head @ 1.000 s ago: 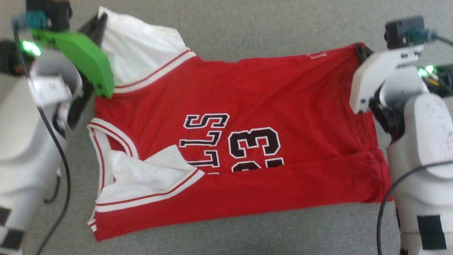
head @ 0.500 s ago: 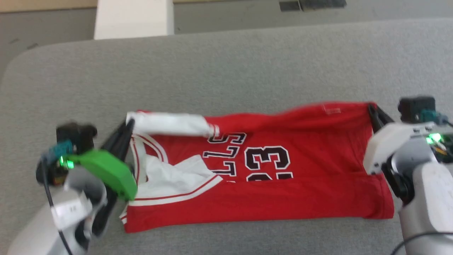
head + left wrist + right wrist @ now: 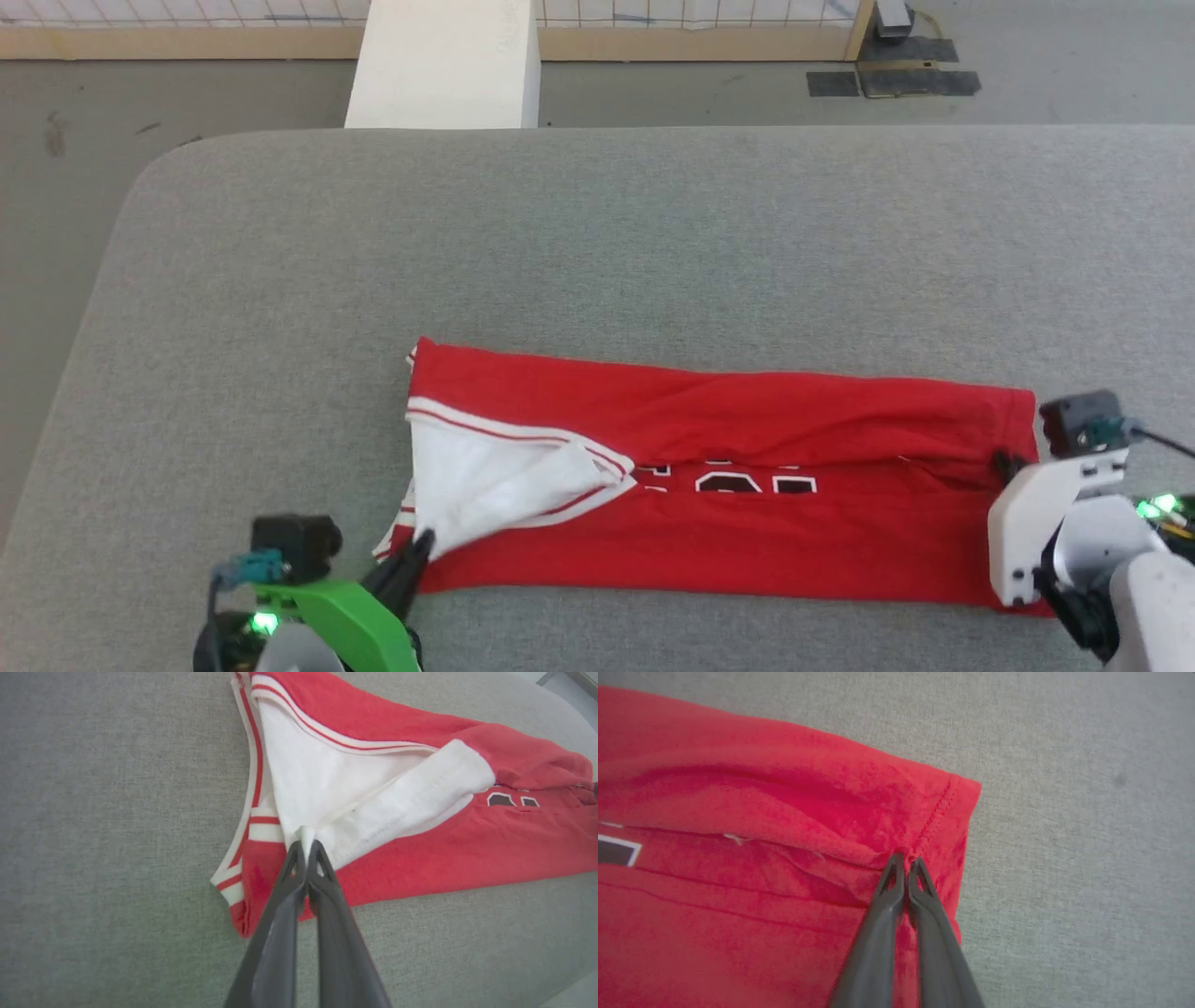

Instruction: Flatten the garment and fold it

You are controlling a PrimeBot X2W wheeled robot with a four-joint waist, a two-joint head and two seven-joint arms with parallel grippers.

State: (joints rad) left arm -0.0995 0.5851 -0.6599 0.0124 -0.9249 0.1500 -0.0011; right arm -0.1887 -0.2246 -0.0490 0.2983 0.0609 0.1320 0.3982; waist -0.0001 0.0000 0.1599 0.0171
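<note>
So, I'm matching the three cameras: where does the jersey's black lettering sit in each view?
Head view: black lettering, lower middle, beneath the red flap.
Left wrist view: lettering at right edge, past the white sleeve.
Right wrist view: lettering at left edge, midway.
Shared landmark: that flap's edge.

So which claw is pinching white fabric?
The left claw, clamped on the white sleeve of the jersey; the right claw pinches only red fabric at the hem end.

The grey padded surface (image 3: pixel 597 233) offers open passage beyond and left of the garment (image 3: pixel 747 551); a white block (image 3: pixel 443 65) stands past its far edge.
</note>
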